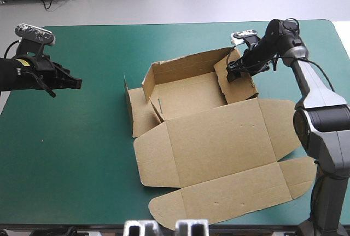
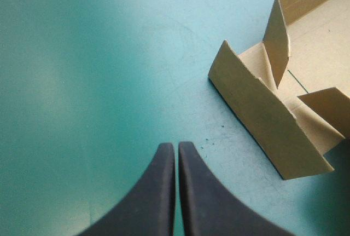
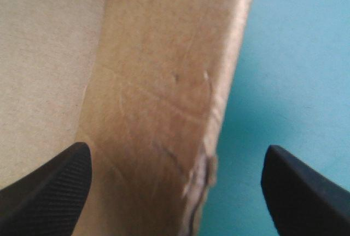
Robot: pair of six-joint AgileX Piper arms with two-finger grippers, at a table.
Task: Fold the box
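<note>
The box [image 1: 213, 137] lies right of the bench's [image 1: 82, 148] middle, its walled tray toward the far edge and its flat lid toward the near edge. The left claw [image 1: 78, 83] hangs left of the box, well apart from it. The right claw [image 1: 234, 74] straddles the tray's right wall, which stands between its fingers.

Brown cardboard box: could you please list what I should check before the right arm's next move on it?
1. Right gripper open: ok.
2. Right side wall of the brown cardboard box between its black fingers: ok.
3. Fingers touching that wall: cannot tell.
4. Left gripper shut, apart from the box, over the teal-green table cover: ok.
5. Far wall raised: ok.
6. Lid panel lying flat: ok.
</note>
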